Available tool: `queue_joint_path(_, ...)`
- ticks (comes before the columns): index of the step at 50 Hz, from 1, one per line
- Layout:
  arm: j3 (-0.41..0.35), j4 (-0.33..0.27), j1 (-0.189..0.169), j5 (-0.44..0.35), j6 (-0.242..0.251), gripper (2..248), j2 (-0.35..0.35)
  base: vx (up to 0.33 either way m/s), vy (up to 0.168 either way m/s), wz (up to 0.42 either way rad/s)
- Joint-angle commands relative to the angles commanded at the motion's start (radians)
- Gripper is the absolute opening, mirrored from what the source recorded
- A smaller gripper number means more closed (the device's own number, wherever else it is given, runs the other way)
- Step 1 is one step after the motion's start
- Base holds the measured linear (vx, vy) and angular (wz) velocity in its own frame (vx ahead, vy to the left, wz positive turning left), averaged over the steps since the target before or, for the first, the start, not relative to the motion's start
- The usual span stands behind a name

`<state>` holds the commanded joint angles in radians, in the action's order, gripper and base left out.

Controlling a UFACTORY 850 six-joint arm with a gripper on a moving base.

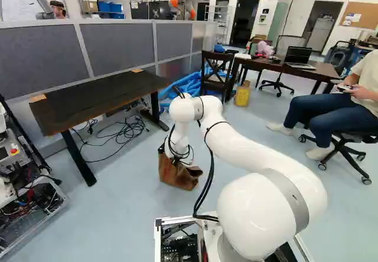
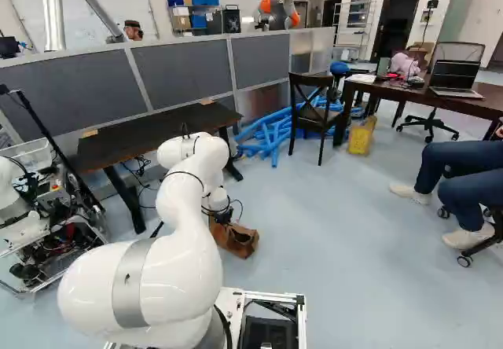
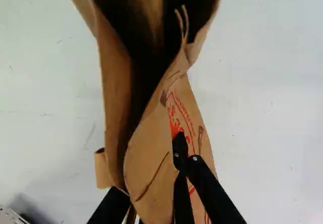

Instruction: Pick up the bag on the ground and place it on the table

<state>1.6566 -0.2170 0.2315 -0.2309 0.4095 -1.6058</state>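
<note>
Pinching the bag (image 2: pixel 238 241) by its wall, the gripper (image 2: pixel 224 218) has its fingers narrow, one hidden behind paper; the bag sits on the floor (image 2: pixel 338 247), below centre in the right base view.

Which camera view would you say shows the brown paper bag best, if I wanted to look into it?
The wrist view: it looks from close above into the open mouth of the brown paper bag. Both base views show the bag far smaller, down at the floor, partly hidden by the arm.
</note>
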Motion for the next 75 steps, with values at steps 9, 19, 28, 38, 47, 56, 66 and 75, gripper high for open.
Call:
queue_joint_path(9,-0.031,0.009,0.000,0.000,0.000,27,0.031,0.000,0.000,0.000)
queue_joint_path(19,-0.068,0.018,0.000,0.000,0.000,27,0.069,0.000,0.000,0.000)
queue_joint_path(28,-0.101,0.031,0.000,0.000,0.000,27,0.103,0.000,0.000,0.000)
queue_joint_path(38,-0.136,0.062,0.000,0.006,0.000,27,0.141,0.000,0.000,0.000)
queue_joint_path(47,-0.167,0.100,0.000,0.013,0.000,27,0.174,0.000,0.000,0.000)
queue_joint_path(56,-0.196,0.138,0.002,0.020,0.000,27,0.208,0.000,0.000,0.000)
queue_joint_path(66,-0.228,0.170,0.005,0.028,0.000,27,0.244,0.000,0.000,0.000)
queue_joint_path(75,-0.255,0.198,0.010,0.041,0.000,27,0.277,0.000,0.000,0.000)
